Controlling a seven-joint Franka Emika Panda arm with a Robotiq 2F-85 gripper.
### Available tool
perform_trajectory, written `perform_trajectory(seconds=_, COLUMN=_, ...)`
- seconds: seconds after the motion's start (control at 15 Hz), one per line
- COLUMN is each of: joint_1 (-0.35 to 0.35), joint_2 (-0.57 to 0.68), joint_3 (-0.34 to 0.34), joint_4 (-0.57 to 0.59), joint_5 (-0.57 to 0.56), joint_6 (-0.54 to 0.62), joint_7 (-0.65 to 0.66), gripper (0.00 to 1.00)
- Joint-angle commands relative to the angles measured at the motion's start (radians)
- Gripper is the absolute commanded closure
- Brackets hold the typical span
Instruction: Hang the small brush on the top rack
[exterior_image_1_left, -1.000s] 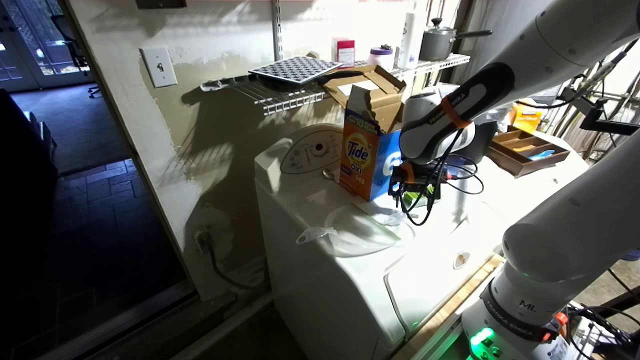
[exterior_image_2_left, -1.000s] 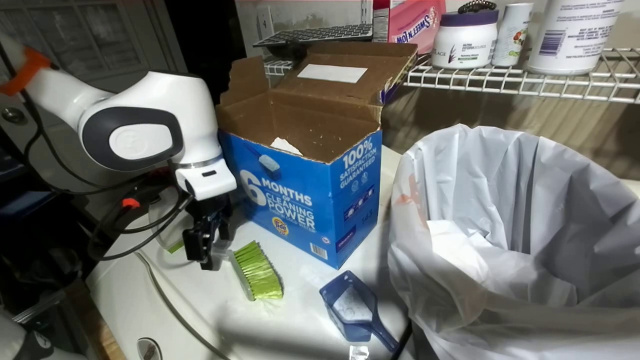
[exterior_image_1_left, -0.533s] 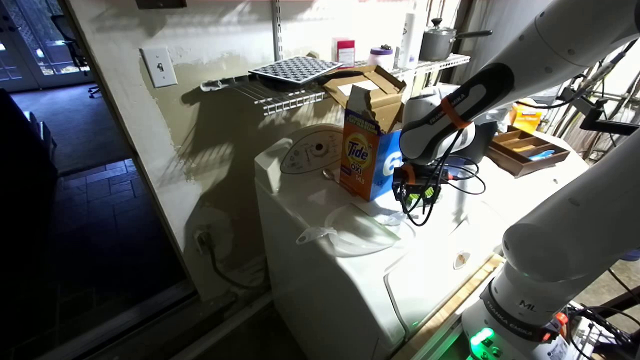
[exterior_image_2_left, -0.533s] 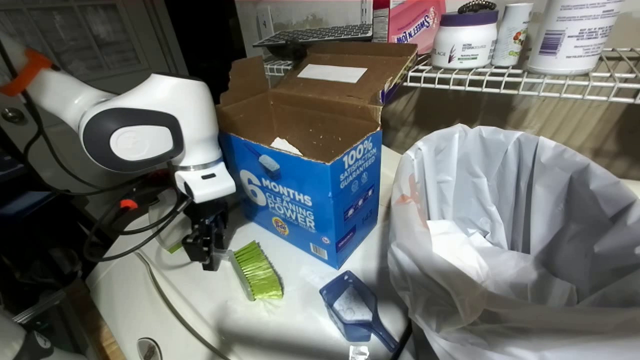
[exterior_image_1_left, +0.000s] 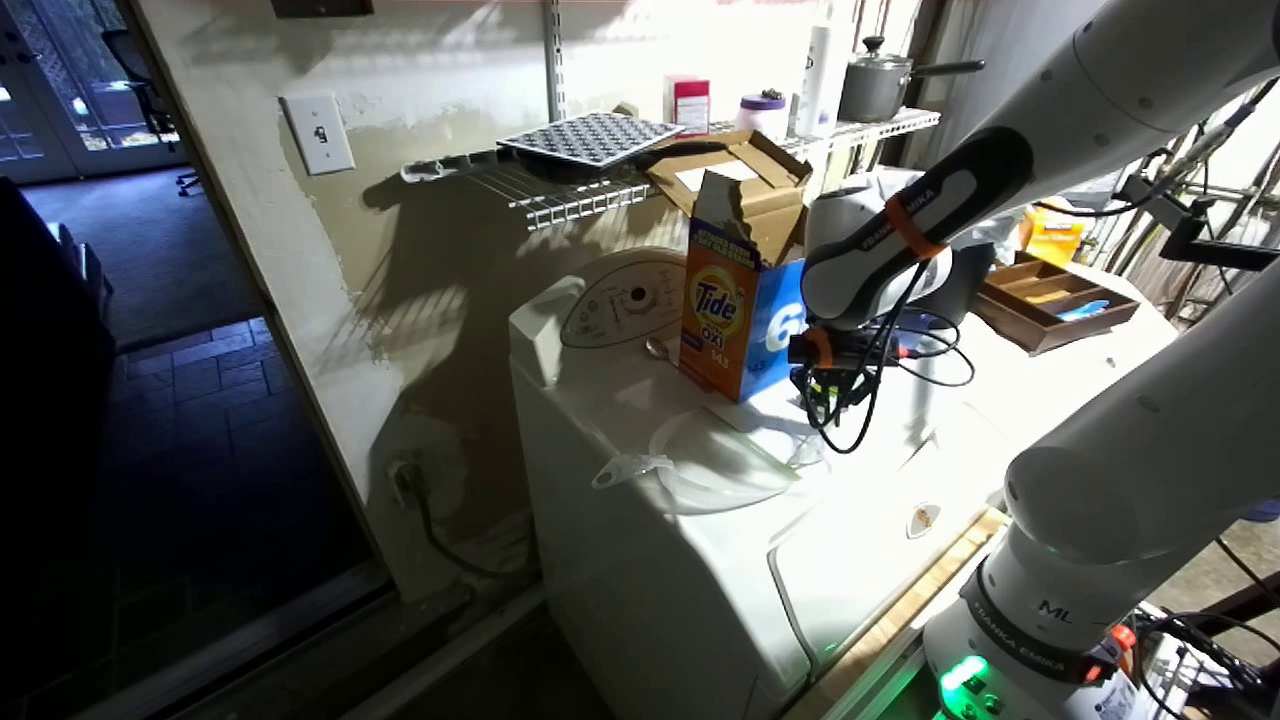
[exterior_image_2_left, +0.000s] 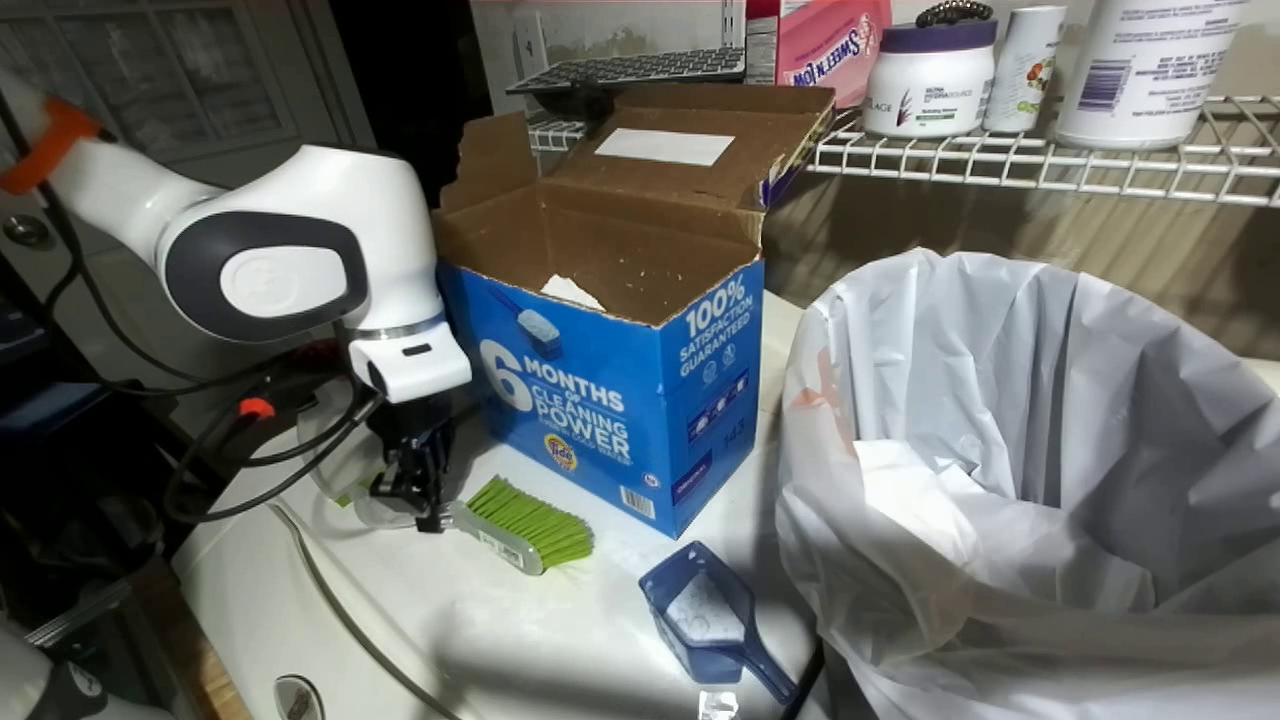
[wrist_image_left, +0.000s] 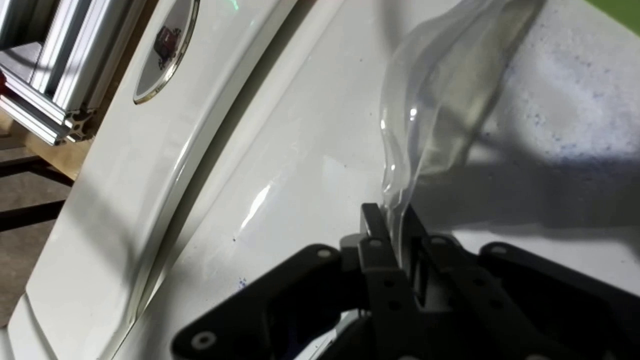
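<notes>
"Two black fingers (wrist_image_left: 379, 255) and one clear-handled brush (exterior_image_2_left: 525, 530): which stage do they illustrate?"

"Grasping. In the wrist view, the fingers are clamped on the translucent handle (wrist_image_left: 445, 95), one to each side. In an exterior view, the lime-green bristles (exterior_image_2_left: 545, 520) project outside the grip, just beside the blue face of the Tide detergent box (exterior_image_2_left: 570, 390)."

"And the position of the brush?"

"Over the top of the washing machine (exterior_image_1_left: 640, 560), between the Tide detergent box and the front edge, marked by an oval badge (exterior_image_1_left: 923, 520). Near it lies a clear dustpan (exterior_image_1_left: 720, 465), its own handle jutting past the side edge. Whether the brush touches the machine or is clear of it cannot be determined."

"How much of the task is complete?"

"By inference, only the grasp. Raising, carrying and hanging are left."

"Where would it hang?"

"Presumably on the wire rack (exterior_image_1_left: 585, 212) above the machine's back edge. Among its load are a purple-lidded jar (exterior_image_2_left: 930, 85) and a lidded saucepan (exterior_image_1_left: 880, 85). A raised cardboard flap (exterior_image_2_left: 700, 185) stands before part of the rack's front edge, so that stretch seems less suitable."

"By what feature would the brush hang?"

"Unclear; no hole can be made out in the brush's handle."
</notes>
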Motion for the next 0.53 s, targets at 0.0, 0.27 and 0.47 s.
perform_trajectory(seconds=0.0, joint_1=0.009, joint_2=-0.039, joint_3=-0.003, joint_4=0.002, joint_5=-0.013, joint_6=-0.024, joint_7=0.016, gripper=0.97)
perform_trajectory(seconds=0.27, joint_1=0.01, joint_2=-0.11, joint_3=-0.002, joint_4=0.006, joint_5=0.073, joint_6=-0.148, joint_7=0.092, gripper=0.97)
perform_trajectory(seconds=0.47, joint_1=0.013, joint_2=-0.179, joint_3=0.01, joint_4=0.025, joint_5=0.13, joint_6=-0.299, joint_7=0.211, gripper=0.97)
